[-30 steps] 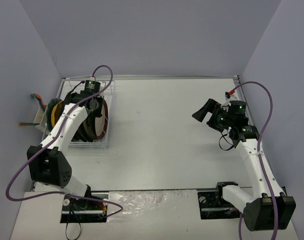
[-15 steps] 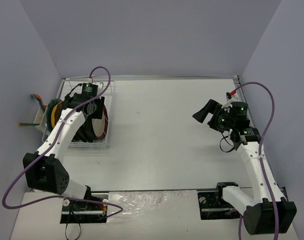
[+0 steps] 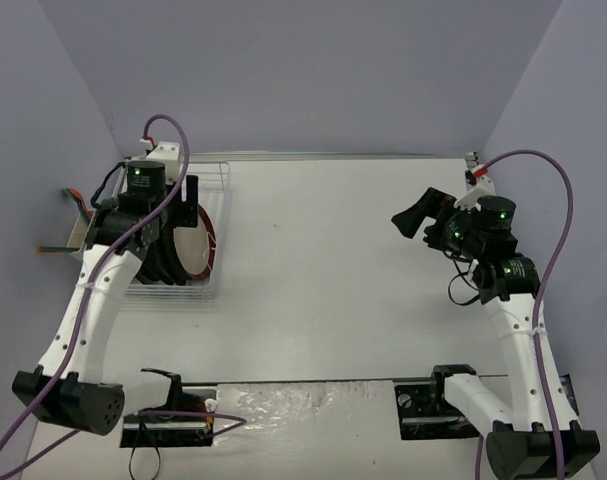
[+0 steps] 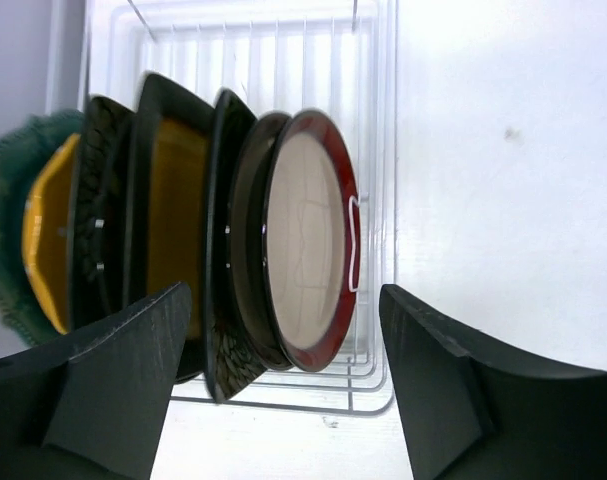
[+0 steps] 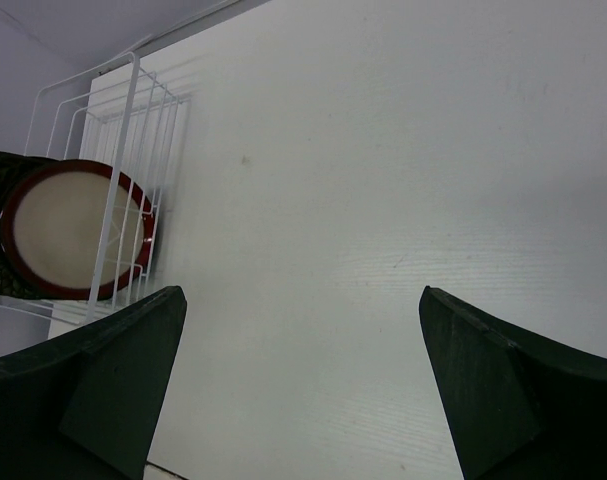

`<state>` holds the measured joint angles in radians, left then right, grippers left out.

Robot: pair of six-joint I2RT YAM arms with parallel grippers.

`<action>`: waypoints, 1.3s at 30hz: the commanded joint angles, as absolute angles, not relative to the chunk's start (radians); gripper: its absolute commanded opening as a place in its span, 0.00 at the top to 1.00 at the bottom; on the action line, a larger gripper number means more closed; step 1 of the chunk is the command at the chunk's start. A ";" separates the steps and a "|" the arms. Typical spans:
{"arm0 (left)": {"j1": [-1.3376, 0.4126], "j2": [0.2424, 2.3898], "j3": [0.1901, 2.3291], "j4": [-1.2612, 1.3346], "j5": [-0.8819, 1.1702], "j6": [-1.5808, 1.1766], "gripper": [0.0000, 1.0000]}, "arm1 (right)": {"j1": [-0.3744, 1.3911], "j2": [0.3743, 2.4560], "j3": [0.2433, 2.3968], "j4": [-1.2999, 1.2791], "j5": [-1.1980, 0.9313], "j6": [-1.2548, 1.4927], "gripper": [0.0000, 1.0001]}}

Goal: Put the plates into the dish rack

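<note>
The dish rack [image 3: 221,185] stands at the table's far left. Several plates stand on edge in it. The one nearest the table's middle is a cream plate with a red rim [image 3: 196,243]. In the left wrist view, that red-rimmed plate [image 4: 308,240] leans beside black square plates [image 4: 168,200], a yellow plate [image 4: 45,235] and a teal one [image 4: 1,215]. My left gripper [image 3: 179,204] hovers above the row, open and holding nothing [image 4: 283,295]. My right gripper [image 3: 423,222] hangs open over bare table at the right [image 5: 301,292].
A small caddy [image 3: 79,222] with orange and green items hangs on the rack's left side. Lavender walls close in on the left, back and right. The arm bases [image 3: 438,400] sit at the near edge. The rack's wires [image 5: 133,110] show far left in the right wrist view.
My left gripper has opened, letting go of the red-rimmed plate, and has lifted back toward the far left. The plate stays standing in the rack. The right arm has shifted slightly right.
</note>
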<state>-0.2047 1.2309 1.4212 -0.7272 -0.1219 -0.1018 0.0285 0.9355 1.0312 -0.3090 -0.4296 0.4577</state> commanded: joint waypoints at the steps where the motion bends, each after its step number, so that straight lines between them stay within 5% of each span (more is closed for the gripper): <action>1: -0.203 1.055 1.521 -0.751 -0.113 -0.146 0.22 | 0.070 0.933 1.171 -0.325 -0.340 0.362 0.00; 17: -0.204 0.463 1.336 -1.027 -0.268 -0.236 0.03 | 0.332 0.810 1.317 -0.398 0.142 0.184 0.00; 39: -0.206 0.226 1.233 -1.198 -0.252 -0.313 0.03 | 0.403 0.596 1.089 -0.307 0.251 0.150 0.00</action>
<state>-0.2054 0.2008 1.2275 -1.2134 -0.2516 -0.2908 0.3946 0.6033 1.1032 -0.4069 0.2098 0.1696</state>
